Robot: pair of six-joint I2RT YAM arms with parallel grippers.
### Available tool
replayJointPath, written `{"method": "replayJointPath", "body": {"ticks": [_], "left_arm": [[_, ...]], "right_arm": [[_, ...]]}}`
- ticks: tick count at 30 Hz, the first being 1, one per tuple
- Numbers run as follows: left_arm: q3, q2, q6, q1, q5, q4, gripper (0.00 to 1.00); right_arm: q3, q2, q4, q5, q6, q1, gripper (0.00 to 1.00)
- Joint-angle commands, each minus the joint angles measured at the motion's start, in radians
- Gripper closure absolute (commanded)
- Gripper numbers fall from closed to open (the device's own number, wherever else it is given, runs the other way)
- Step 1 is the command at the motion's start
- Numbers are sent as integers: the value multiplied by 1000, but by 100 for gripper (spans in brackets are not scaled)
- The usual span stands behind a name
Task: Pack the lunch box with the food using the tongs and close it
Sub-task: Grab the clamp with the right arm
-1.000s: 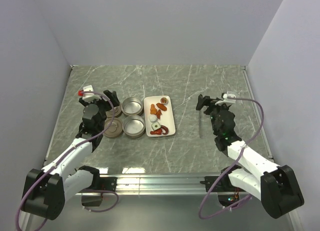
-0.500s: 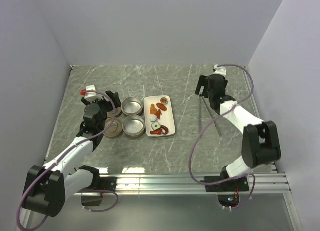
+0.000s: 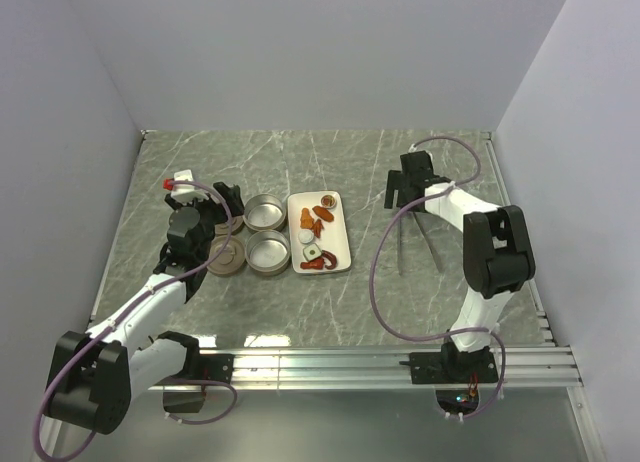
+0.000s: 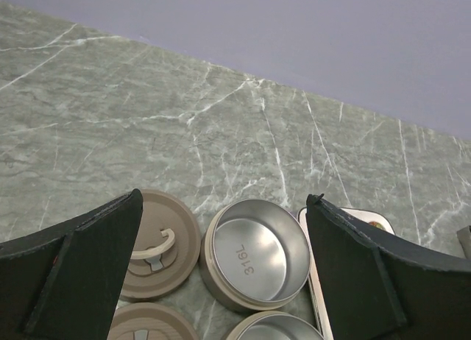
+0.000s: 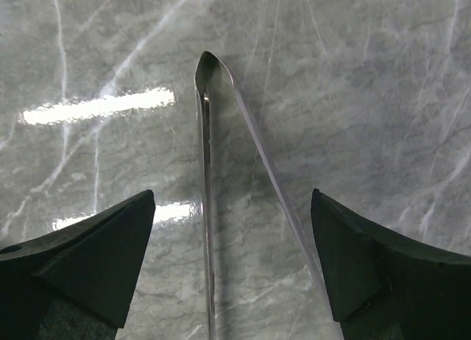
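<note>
The lunch box is two open round metal tins (image 3: 264,213) (image 3: 268,251) with their two handled lids (image 3: 228,254) to their left. In the left wrist view the far tin (image 4: 257,255) is empty, a lid (image 4: 158,244) beside it. My left gripper (image 3: 225,200) (image 4: 224,196) hangs open above them, holding nothing. The food (image 3: 316,222), orange and red pieces with a white slice, lies on the white tray (image 3: 340,234). The tongs (image 3: 400,250) (image 5: 207,207) lie on the table to the right of the tray. My right gripper (image 3: 398,194) (image 5: 232,196) is open above them, its fingers straddling both arms near the joined end.
The marble table (image 3: 300,302) ends at a metal rail (image 3: 320,362) in front and white walls on the other sides. The right arm's cable (image 3: 385,252) loops over the table beside the tongs. The left arm's elbow (image 3: 150,292) stretches along the left side.
The right arm has lowered its gripper over the tongs' far end. The left arm has hardly moved.
</note>
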Motion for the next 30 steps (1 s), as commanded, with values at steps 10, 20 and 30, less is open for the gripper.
{"method": "replayJointPath", "body": {"ticks": [10,20,30], "left_arm": [[26,-17,11,-3,40,15,1],[20,-33,11,-3,53,18,1],[15,-39,14,-1,56,21,1]], "right_arm": [[146,103,-128,-5,-18,-4,15],[225,179,-196,21,-22,-6,25],[238,193,-214,21,-33,-4,33]]}}
